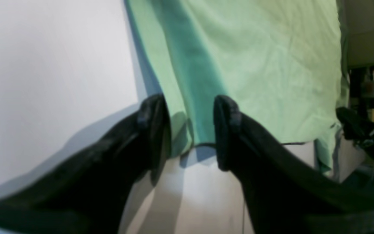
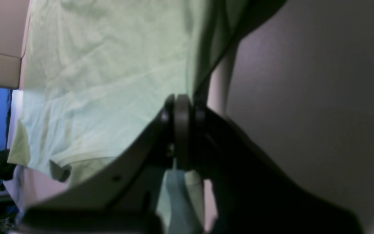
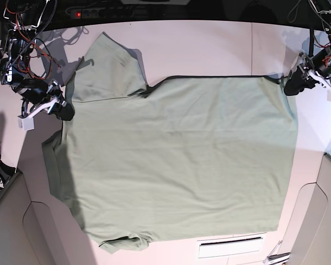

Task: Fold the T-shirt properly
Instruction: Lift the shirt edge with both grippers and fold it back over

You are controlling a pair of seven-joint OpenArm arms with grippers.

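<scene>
The pale green T-shirt (image 3: 176, 160) lies spread flat on the white table (image 3: 209, 49), collar to the left and hem to the right. At the far right hem corner my left gripper (image 3: 293, 85) is open. In the left wrist view its two black fingers (image 1: 154, 130) straddle the corner of the shirt (image 1: 255, 58) without pinching it. My right gripper (image 3: 63, 110) sits at the shoulder by the upper sleeve. In the right wrist view it (image 2: 182, 130) is shut, with cloth of the shirt (image 2: 109, 81) caught between the pads and showing below them.
A few cables show by the arm at the back left. A white slotted plate (image 3: 229, 247) lies beyond the shirt's near side. Beige panels (image 3: 11, 221) stand at the lower left and lower right corners.
</scene>
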